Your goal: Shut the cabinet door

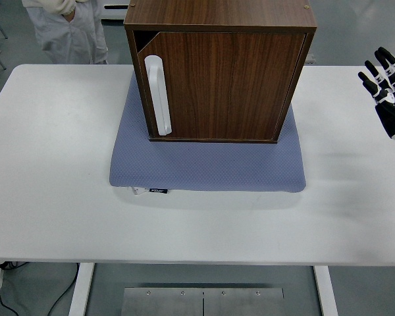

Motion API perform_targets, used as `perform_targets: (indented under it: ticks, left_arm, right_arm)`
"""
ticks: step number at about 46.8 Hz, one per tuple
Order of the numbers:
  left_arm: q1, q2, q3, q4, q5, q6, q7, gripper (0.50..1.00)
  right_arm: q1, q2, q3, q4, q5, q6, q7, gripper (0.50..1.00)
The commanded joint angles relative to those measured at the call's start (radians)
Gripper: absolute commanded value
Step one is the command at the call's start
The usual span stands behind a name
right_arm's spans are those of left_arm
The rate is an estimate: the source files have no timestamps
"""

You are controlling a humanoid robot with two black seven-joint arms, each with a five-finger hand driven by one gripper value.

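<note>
Head view
Room: a grey floor is seen beyond a white worktop [59,197]; a person in white [67,29] is seen at the top left edge.
Mat: a blue-grey mat [207,164] is laid at the worktop's middle, toward the far side.
Cabinet: a dark wood cabinet [220,69] is set on the mat.
Door: the door [224,85] is seen shut, with an opening left by its cut-off upper left corner.
Handle: a white handle [157,95] is fixed upright along the door's left side.
Right hand: the hand [388,89] is raised at the right edge, well apart from the cabinet, fingers spread and nothing held.
</note>
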Motion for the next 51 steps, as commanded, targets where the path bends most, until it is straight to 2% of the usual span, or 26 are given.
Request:
perform_targets:
  ticks: [1, 14, 37, 51]
  left_arm:
    - [0.0, 0.0, 0.0, 0.0, 0.0, 0.0, 0.001, 1.0]
    - [0.0, 0.0, 0.0, 0.0, 0.0, 0.0, 0.001, 1.0]
    - [0.0, 0.0, 0.0, 0.0, 0.0, 0.0, -0.001, 1.0]
    - [0.0, 0.0, 0.0, 0.0, 0.0, 0.0, 0.001, 1.0]
  right_arm:
    - [-0.015, -0.02, 0.0, 0.0, 0.019, 0.011, 0.0, 1.0]
    - [-0.05, -0.059, 0.009, 0.003, 0.03, 0.039, 0.003, 1.0]
    - [-0.121, -0.057, 0.026, 0.022, 0.029, 0.065, 0.001, 1.0]
    - [-0.122, -0.05, 0.024, 0.023, 0.03, 0.065, 0.003, 1.0]
